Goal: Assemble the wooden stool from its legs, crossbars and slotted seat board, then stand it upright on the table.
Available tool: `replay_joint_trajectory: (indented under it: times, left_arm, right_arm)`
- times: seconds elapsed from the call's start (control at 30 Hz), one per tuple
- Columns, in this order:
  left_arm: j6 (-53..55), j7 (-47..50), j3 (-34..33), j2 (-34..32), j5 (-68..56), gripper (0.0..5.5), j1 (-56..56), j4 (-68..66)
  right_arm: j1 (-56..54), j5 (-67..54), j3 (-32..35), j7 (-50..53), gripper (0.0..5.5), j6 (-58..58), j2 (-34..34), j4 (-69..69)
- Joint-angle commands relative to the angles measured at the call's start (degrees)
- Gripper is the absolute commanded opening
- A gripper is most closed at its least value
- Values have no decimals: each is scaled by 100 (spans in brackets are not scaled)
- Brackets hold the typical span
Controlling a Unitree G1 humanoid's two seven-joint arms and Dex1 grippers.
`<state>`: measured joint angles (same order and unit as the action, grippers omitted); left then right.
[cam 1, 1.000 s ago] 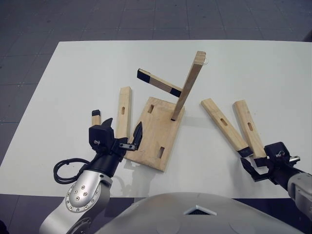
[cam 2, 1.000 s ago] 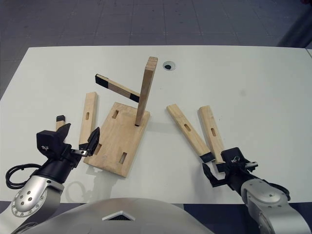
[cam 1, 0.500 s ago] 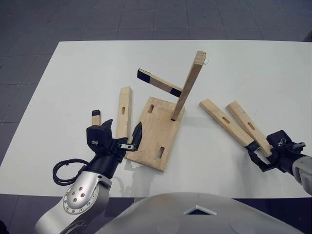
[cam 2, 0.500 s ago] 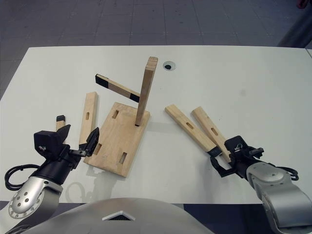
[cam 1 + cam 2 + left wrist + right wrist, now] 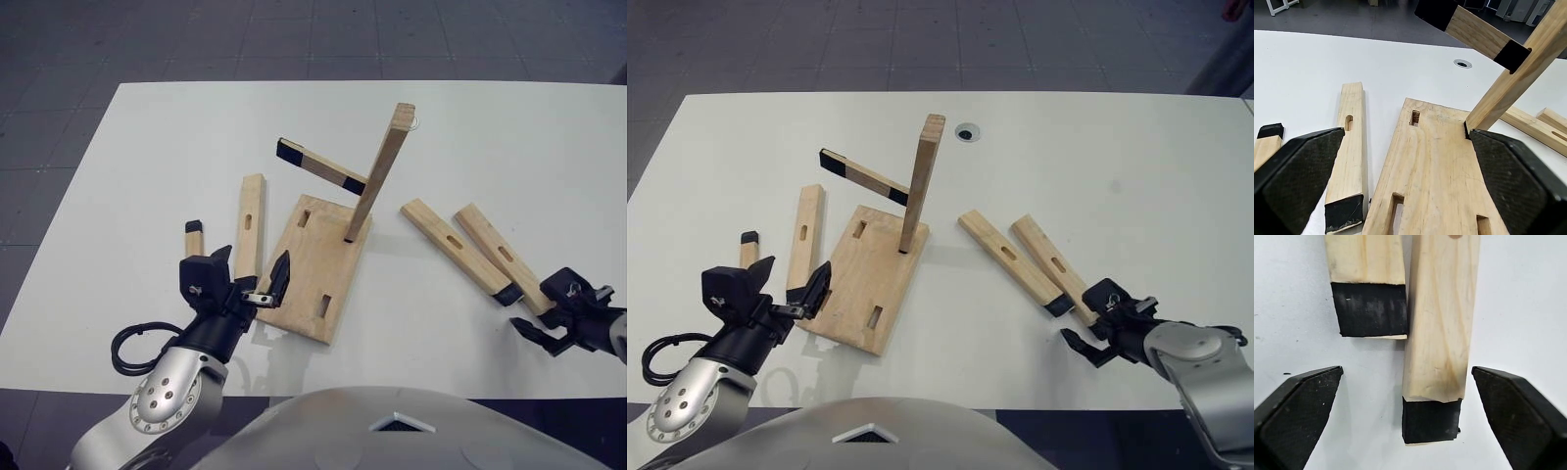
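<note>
The slotted seat board (image 5: 312, 272) lies flat on the white table (image 5: 137, 147). One leg (image 5: 379, 171) stands tilted in a far slot, with a black-ended crossbar (image 5: 315, 165) stuck in its side. A loose leg (image 5: 250, 223) lies left of the board, and a short black-tipped piece (image 5: 194, 238) lies farther left. Two legs (image 5: 454, 250) (image 5: 503, 257) lie side by side on the right. My left gripper (image 5: 250, 270) is open at the board's near left corner, holding nothing. My right gripper (image 5: 554, 311) is open just off the near black tip (image 5: 1431, 422) of the right-hand leg.
A round cable hole (image 5: 966, 132) sits in the table behind the standing leg. The table's near edge runs close under both grippers. A black cable (image 5: 132, 345) loops by my left arm. Bare tabletop stretches at the far left and far right.
The right-hand leg swung from a V to lie parallel with its neighbour. My right gripper drifted right and drew back from the leg ends. The left gripper barely moved.
</note>
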<state>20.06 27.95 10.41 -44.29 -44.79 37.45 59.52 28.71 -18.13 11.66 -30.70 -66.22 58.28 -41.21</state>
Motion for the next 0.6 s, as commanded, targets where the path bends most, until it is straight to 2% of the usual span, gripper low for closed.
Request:
replay_joint_trajectory:
  times: [0.03,0.1,0.4,0.5,0.6]
  left_arm:
    - [-91,99,41,-159,-50,474,-11,47]
    - [-123,108,46,-205,-66,474,-9,47]
    - [-239,144,76,-351,-106,474,32,48]
    - [-244,148,78,-379,-121,474,21,47]
    - [-275,148,70,-419,-140,474,38,47]
  right_arm:
    - [138,140,-277,33,487,-59,-29,320]
    - [104,156,-368,38,487,-16,-91,479]
    - [-4,150,-508,21,319,85,-190,791]
    - [-42,197,-559,35,248,168,-228,976]
    - [-57,214,-579,47,216,220,-249,1066]
